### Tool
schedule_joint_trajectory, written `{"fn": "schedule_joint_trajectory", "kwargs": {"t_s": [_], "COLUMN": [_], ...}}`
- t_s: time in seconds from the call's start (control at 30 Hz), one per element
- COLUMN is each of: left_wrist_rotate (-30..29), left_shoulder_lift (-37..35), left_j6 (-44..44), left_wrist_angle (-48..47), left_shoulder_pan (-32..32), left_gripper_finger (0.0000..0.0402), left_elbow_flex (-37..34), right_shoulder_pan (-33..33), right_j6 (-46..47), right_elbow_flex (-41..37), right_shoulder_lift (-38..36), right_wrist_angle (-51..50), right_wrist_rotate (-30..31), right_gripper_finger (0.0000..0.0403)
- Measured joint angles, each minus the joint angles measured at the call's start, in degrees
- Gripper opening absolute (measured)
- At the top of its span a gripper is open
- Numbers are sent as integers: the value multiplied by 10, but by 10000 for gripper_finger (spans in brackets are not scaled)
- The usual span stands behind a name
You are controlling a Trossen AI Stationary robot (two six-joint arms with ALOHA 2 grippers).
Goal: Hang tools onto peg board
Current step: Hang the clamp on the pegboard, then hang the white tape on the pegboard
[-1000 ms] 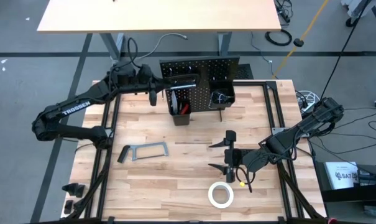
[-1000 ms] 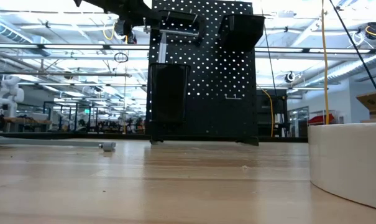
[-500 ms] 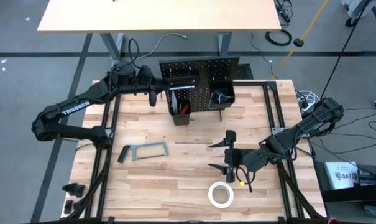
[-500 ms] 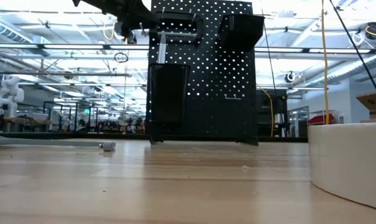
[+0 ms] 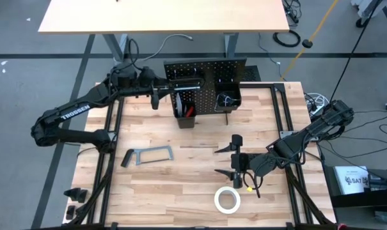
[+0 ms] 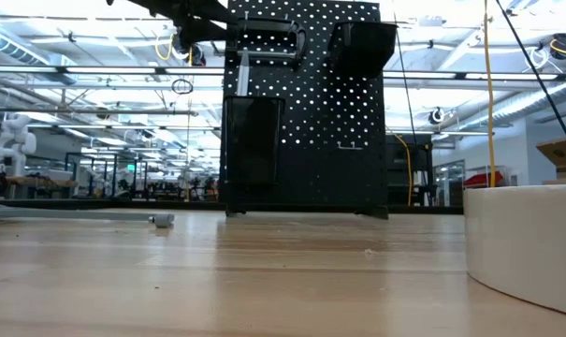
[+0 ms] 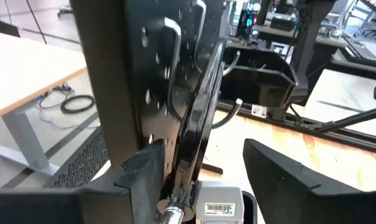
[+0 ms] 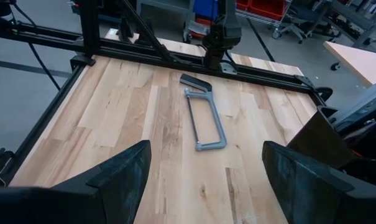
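The black peg board point(image 5: 209, 69) stands upright at the table's far edge. A clamp lies across its hooks near the top left; in the left wrist view the clamp point(image 7: 200, 106) is seen end-on. My left gripper point(image 5: 156, 91) is open at the clamp's left end, one finger on each side of it point(image 7: 201, 149). My right gripper point(image 5: 222, 160) is open above the table's right half, pointing toward the grey hacksaw point(image 5: 147, 155), which lies flat on the tabletop. A white tape roll point(image 5: 226, 200) lies near the front edge. My left gripper comes level from the table's left, along the clamp, its fingers point(image 7: 144, 171) open on either side of the clamp's end point(image 7: 184, 177). The end stands close to one finger; whether it touches I cannot tell. The clamp rests on the board's hooks point(image 7: 172, 62).
Two black bins hang on the board: the left bin point(image 5: 185, 108) holds red-handled tools, the right bin point(image 5: 228, 99) small metal bits. Black frame rails point(image 5: 289, 128) run along the table's sides. In the low view the tape roll point(image 6: 526, 248) fills the right foreground.
My left gripper has opened at the clamp's left end and let it go, staying where it was. The clamp has stayed on the board's hooks.
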Motion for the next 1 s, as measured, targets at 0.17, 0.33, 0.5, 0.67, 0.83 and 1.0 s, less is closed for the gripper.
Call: {"fn": "schedule_joint_trajectory", "kwargs": {"t_s": [0.17, 0.33, 0.5, 0.67, 0.83, 1.0], "left_wrist_rotate": [-1, -6, -12, -12, -11, -11], "left_shoulder_lift": [-24, -51, -83, -115, -134, -132], "left_j6": [0, 0, 0, -4, -20, -64], "left_wrist_angle": [-17, -75, -137, -194, -255, -266], "left_shoulder_pan": [1, 0, 0, -10, -51, -132], "left_gripper_finger": [223, 224, 224, 224, 224, 224], "left_elbow_flex": [0, 0, 0, 0, 0, -24], "right_shoulder_pan": [0, 0, 0, 0, 0, 0], "right_j6": [0, 0, 3, 4, 4, 4], "right_elbow_flex": [0, 0, 0, 0, 0, 0], "right_shoulder_lift": [0, 0, 0, 0, 0, 0], "right_wrist_angle": [-1, -1, -1, -1, -1, -3], "right_wrist_rotate": [0, -1, -1, -1, -1, -1], "right_gripper_finger": [302, 302, 302, 302, 302, 302]}}
